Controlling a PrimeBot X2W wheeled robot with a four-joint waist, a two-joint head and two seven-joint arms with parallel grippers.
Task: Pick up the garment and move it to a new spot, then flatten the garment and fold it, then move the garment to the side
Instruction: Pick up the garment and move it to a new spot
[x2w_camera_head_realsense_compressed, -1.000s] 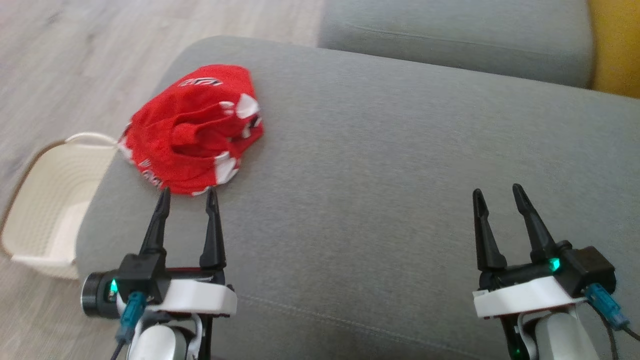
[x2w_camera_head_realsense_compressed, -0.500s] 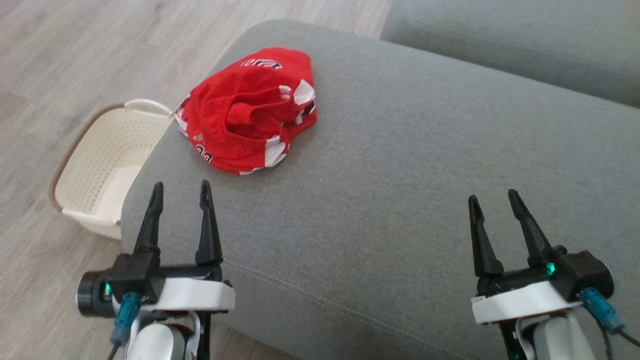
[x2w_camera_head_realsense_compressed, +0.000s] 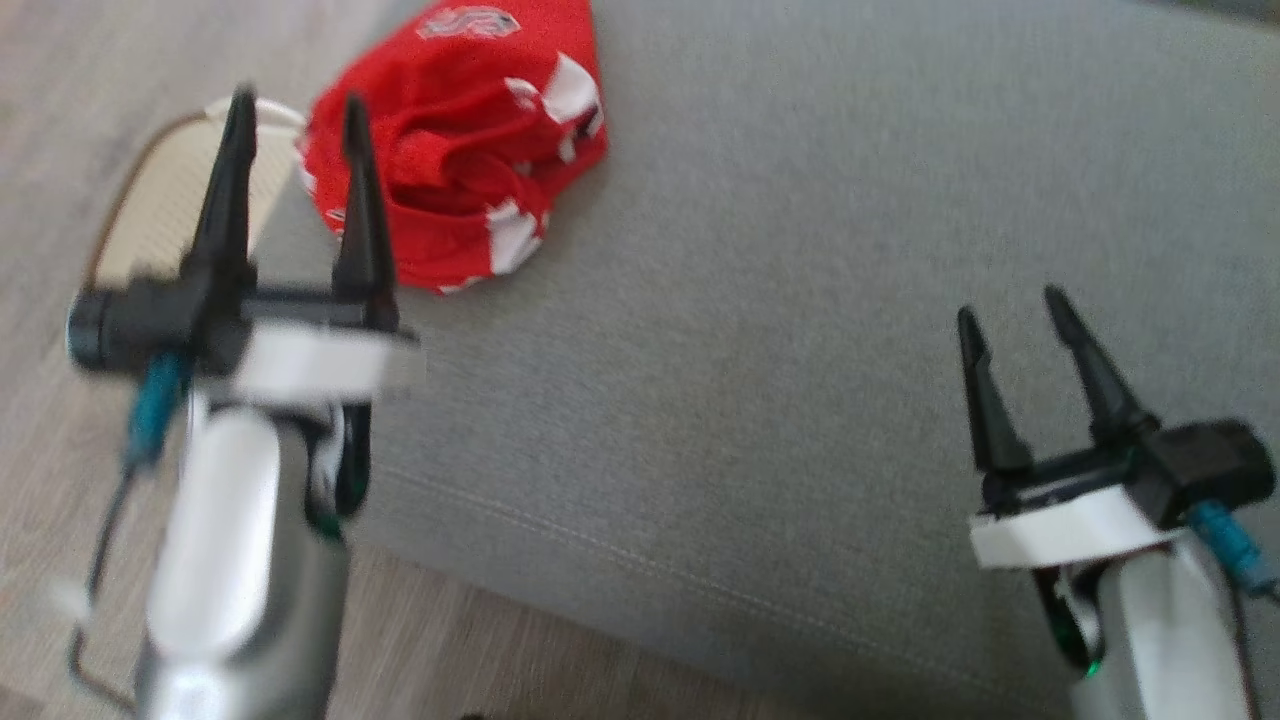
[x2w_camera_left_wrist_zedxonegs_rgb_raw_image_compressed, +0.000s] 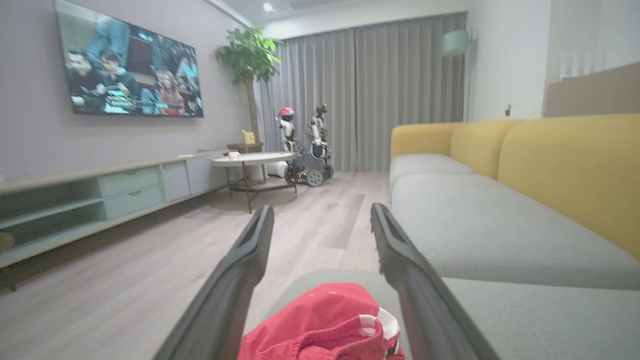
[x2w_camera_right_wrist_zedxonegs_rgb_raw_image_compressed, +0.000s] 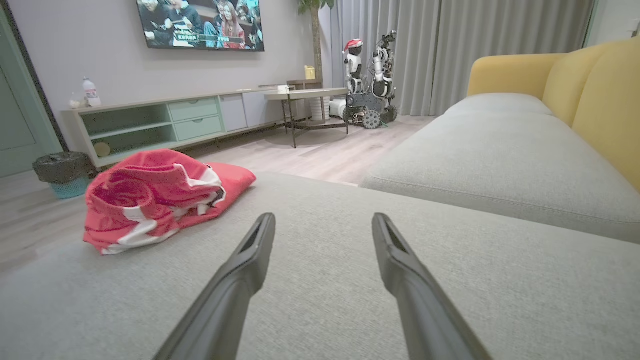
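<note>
The left gripper and right gripper both stand spread, empty. The garment, a crumpled red heap with white patches, lies at eleven o'clock on the grey sofa cushion, near the left fingertips, contact unclear in the blur. At ten o'clock, a pale basket sits on the wood floor.

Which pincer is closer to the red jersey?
Left. The left pincer hovers open at the edge of the red jersey; the right pincer is far off to its right, over the grey sofa cushion.

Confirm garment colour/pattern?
The garment is red with white patches and some white print, crumpled on the grey sofa cushion. It shows best in the right wrist view.
</note>
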